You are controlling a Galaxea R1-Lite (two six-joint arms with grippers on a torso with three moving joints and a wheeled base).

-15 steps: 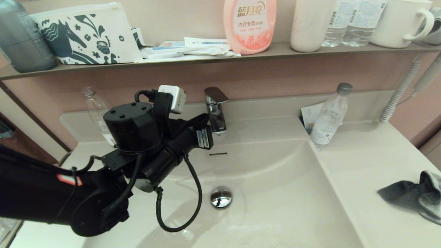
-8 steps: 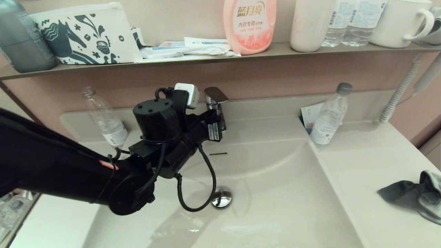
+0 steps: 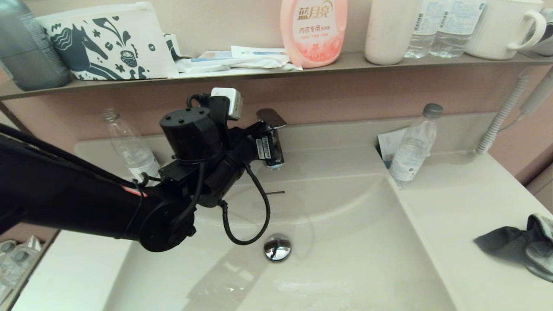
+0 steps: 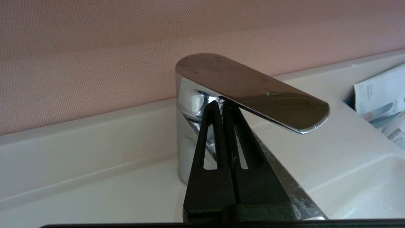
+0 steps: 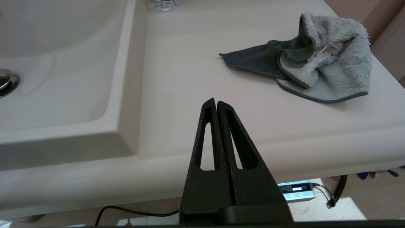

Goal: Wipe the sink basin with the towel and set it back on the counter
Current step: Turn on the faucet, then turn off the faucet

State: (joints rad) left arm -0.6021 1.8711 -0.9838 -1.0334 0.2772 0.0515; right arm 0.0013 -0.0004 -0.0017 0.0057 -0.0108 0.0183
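The left gripper (image 4: 221,106), jaws pressed together, noses under the faucet lever (image 4: 253,91), seemingly to lift it. The towel (image 5: 313,60) lies crumpled on the counter (image 5: 190,72), right gripper (image 5: 216,106) likewise closed nearby.

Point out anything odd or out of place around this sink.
The left hand is shut with its tips tucked under the faucet lever, not near the towel, which lies crumpled on the counter. The right hand is shut and empty.

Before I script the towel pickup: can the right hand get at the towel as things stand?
Probably yes. The towel lies crumpled on the counter with bare surface between it and the right hand, which is shut and would have to open first.
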